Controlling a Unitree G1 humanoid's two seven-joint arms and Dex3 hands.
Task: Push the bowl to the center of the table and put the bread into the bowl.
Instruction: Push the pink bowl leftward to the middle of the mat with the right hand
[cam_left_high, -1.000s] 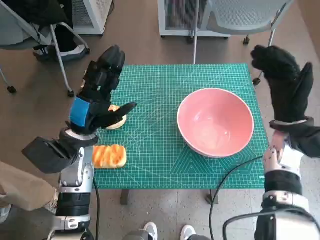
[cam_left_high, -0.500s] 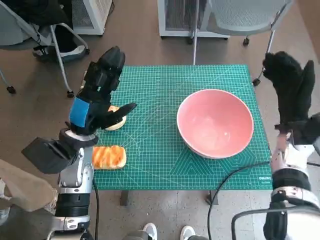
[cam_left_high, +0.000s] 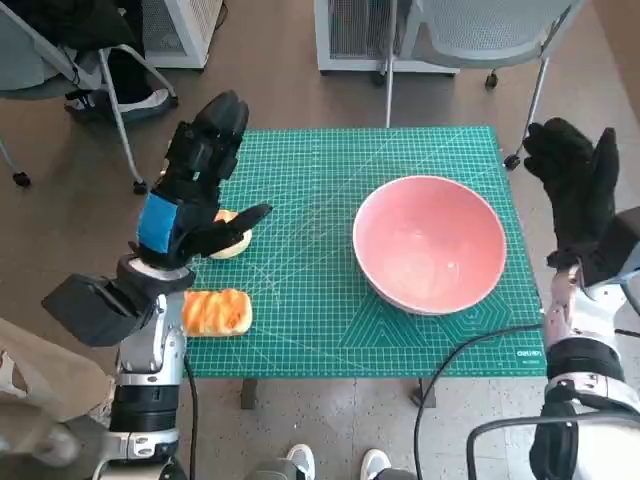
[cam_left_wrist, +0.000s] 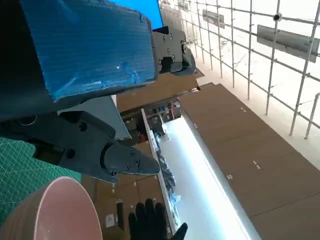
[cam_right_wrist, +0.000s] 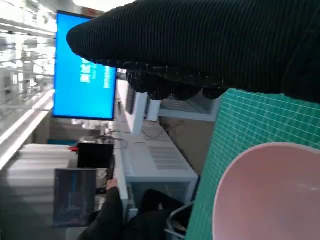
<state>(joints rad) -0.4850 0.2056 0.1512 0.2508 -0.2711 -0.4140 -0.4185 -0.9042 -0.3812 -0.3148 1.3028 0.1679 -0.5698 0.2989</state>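
A large pink bowl (cam_left_high: 431, 243) sits on the right half of the green cutting mat (cam_left_high: 320, 180); its rim also shows in the left wrist view (cam_left_wrist: 60, 207) and the right wrist view (cam_right_wrist: 270, 192). An orange-brown bread loaf (cam_left_high: 213, 312) lies at the mat's near left corner. A second, paler bun (cam_left_high: 232, 242) lies half hidden under my left hand (cam_left_high: 195, 190), which hovers raised and open above it. My right hand (cam_left_high: 580, 195) is lifted off the table's right edge, fingers spread upward, holding nothing, a little apart from the bowl.
Chair legs (cam_left_high: 120, 110) and a person's dark-clothed legs stand on the floor at the far left. A white cabinet (cam_left_high: 360, 35) and another chair (cam_left_high: 500, 30) stand behind the table. A black cable (cam_left_high: 450, 365) hangs over the near right edge. A person (cam_right_wrist: 107, 215) shows in the right wrist view.
My right hand has moved right and down, away from above the table's far right corner to beside the bowl. The left hand, bowl and bread have stayed put.
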